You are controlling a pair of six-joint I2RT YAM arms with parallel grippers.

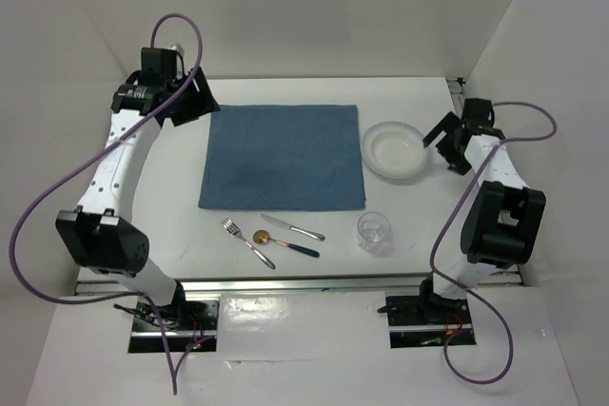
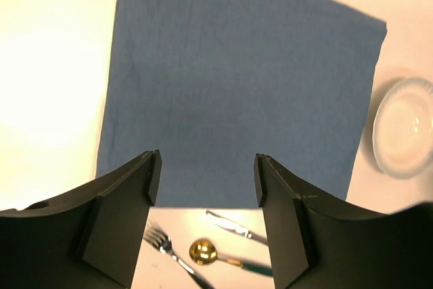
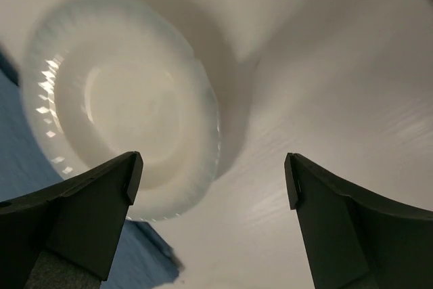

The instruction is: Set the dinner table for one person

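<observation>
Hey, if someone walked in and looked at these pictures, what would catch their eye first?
The blue placemat in the middle of the white table, with nothing on it. A white plate sits just off its right edge, the open right gripper close by it. A fork, gold spoon, knife and clear glass wait between the placemat and the near edge.

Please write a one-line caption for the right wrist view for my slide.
Open right gripper above the white plate's edge on the dinner table.
</observation>
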